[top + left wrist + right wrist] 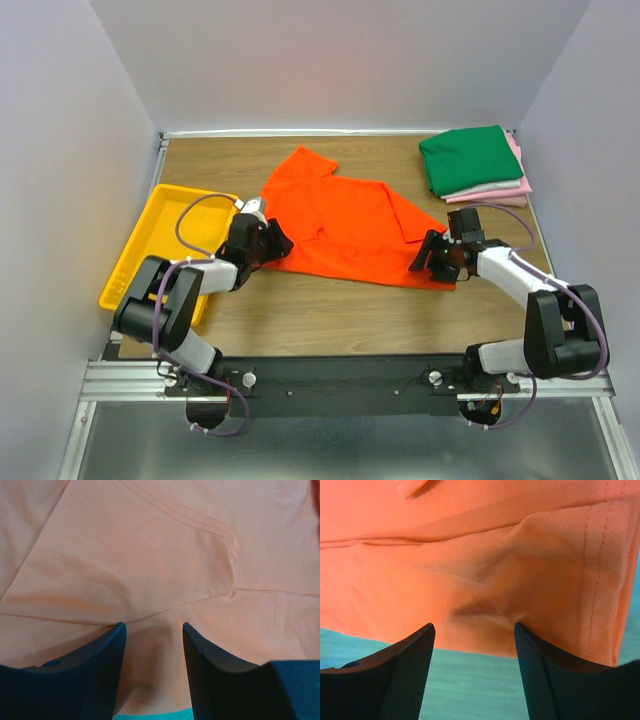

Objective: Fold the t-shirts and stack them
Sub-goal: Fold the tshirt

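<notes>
One orange t-shirt (345, 225), long axis left-right

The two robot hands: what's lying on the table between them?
The orange t-shirt, spread out, fills the stretch between the left hand and the right hand; the top view shows it.

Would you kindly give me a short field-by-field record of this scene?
orange t-shirt: spread out, centre, not yet folded
left gripper: jaws apart, at the shirt's left edge
right gripper: jaws apart, at the shirt's near right corner
folded stack: far right corner, green t-shirt on top
yellow tray: left side, beside the left arm
</notes>
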### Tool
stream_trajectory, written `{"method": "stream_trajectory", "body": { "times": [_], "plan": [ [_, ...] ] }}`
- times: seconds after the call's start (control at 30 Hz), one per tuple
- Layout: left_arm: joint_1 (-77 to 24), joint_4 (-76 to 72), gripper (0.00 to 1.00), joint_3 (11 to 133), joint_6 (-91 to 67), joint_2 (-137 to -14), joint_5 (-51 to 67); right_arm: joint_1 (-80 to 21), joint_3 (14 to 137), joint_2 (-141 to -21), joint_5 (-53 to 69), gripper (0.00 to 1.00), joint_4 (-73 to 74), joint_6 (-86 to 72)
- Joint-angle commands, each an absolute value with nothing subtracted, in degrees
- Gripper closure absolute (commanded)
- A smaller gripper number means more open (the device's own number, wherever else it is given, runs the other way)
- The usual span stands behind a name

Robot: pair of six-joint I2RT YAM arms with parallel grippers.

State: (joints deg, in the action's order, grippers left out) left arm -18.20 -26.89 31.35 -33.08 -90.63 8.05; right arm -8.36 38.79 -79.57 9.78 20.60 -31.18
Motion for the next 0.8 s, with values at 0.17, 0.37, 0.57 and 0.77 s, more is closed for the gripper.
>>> {"method": "stream_trajectory", "body": {
  "times": [0.17, 0.37, 0.57, 0.77],
  "plan": [
    [-20.39, -19.17, 0.43, 28.74, -34.72, -77.18, 3.52, -8.70, 42.79, -71.99, 13.44, 0.28, 29.35, -29.45],
    [-23.46, -18.46, 0.43, 33.30, -34.28, -75.93, 1.76, -8.61, 47.98, -76.19, 11.61, 0.25, 29.36, -27.51],
    [-23.55, -24.41, 0.43, 35.86, -32.96, -83.65, 4.39, -8.70, 49.04, -83.48, 8.09, 0.25, 25.15, -26.55],
    [-25.13, -30.41, 0.43, 34.72, -33.13, -91.23, 5.98, -8.61, 48.52, -88.41, 5.80, 0.25, 22.76, -25.49]
  ]
}}
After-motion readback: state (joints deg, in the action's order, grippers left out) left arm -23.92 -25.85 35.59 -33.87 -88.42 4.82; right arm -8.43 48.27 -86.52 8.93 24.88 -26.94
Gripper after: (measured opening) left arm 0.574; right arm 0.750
